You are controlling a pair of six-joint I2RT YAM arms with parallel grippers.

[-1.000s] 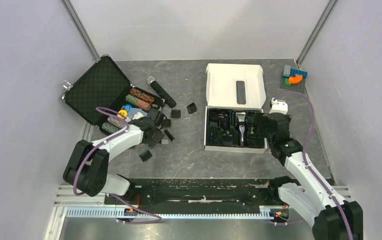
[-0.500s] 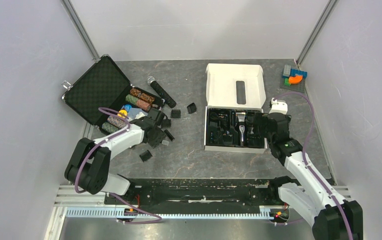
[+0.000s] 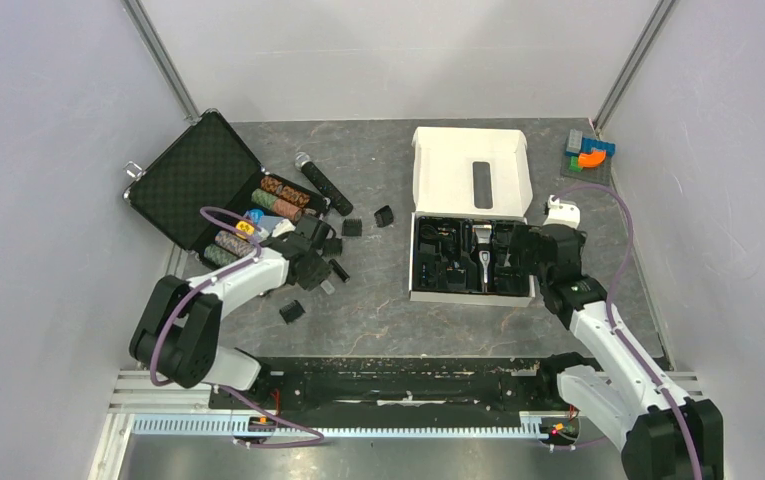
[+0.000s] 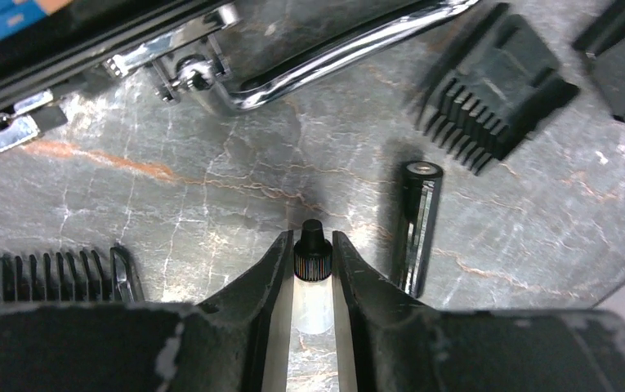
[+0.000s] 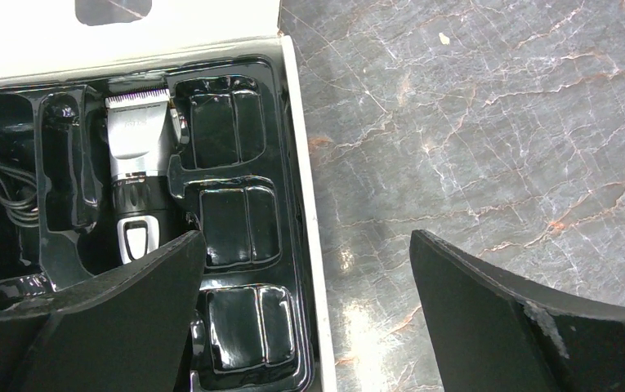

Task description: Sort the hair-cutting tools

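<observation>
One small black-capped bottle [image 4: 313,304] in the left claw's [image 4: 312,239] clench, a comb attachment [image 4: 493,86] near; right claw [image 5: 306,238] released.

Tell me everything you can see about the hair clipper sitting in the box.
The hair clipper is slim, with a toothed silver blade at its head, a silver metal-looking body, a black ribbed band and a black lower part bearing a pale switch. It lies flat in a moulded slot of the glossy black tray inside the open white box, blade towards the lid. Its tail end is hidden behind a finger of the right gripper; nothing grips it.
</observation>
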